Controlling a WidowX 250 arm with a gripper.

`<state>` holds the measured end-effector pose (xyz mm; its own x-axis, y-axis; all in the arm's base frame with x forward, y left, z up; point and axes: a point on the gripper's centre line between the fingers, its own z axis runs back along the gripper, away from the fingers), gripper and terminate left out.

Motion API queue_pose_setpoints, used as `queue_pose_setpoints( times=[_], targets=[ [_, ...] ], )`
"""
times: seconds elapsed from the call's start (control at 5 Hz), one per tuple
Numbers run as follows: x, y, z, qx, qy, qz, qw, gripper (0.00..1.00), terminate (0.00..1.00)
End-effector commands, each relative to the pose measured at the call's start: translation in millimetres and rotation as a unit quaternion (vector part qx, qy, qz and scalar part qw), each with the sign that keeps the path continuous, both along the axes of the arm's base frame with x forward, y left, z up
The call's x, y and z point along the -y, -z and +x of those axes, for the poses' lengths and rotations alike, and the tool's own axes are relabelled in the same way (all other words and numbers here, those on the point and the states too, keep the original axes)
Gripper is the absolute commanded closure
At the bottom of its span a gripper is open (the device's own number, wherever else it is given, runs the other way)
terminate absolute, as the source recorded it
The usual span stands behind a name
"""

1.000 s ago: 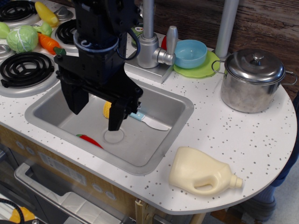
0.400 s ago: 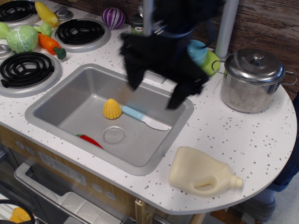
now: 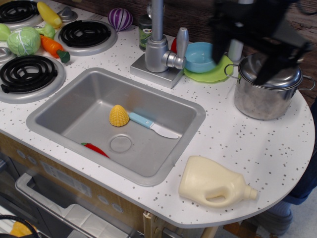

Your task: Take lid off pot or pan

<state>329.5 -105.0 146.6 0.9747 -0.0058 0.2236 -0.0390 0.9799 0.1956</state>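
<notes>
The shiny steel pot (image 3: 262, 101) stands on the counter at the right, with wire loop handles on its sides. The steel lid (image 3: 286, 79) sits on the pot; its left side and front rim show, and its knob is hidden behind my gripper. My black gripper (image 3: 242, 62) is motion-blurred, hovering over the lid and the pot's left side. Its jaws are spread wide and hold nothing.
A blue bowl (image 3: 200, 56) on a green plate (image 3: 214, 75) sits just left of the pot, beside the faucet (image 3: 158, 47). The sink (image 3: 59, 106) holds a corn cob (image 3: 119, 115), a knife (image 3: 151, 125) and a red pepper (image 3: 95, 148). A cream bottle (image 3: 213, 184) lies at the front right. Burners and vegetables are at the far left.
My gripper has swept from over the sink, past the faucet, to the right and now hangs over the pot. The pot, the lid and everything else have not moved.
</notes>
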Motion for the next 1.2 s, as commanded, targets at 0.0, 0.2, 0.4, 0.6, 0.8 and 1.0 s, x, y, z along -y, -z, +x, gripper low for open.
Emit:
queue_pose_setpoints(
  times=[0.0, 0.2, 0.4, 0.6, 0.8, 1.0],
  targets=[
    [15, -6, 50, 0.034, 0.043, -0.017, 0.9984, 0.00, 0.00],
    [15, 3, 76, 0.043, 0.069, -0.017, 0.9965, 0.00, 0.00],
    [9, 6, 99, 0.044, 0.098, -0.025, 0.9939, 0.00, 0.00],
    [6, 14, 110, 0.049, 0.115, -0.032, 0.9916, 0.00, 0.00],
    [3, 22, 118, 0.052, 0.130, -0.039, 0.9894, 0.00, 0.00],
    [-1, 30, 122, 0.050, 0.138, -0.057, 0.9875, 0.00, 0.00]
  ],
)
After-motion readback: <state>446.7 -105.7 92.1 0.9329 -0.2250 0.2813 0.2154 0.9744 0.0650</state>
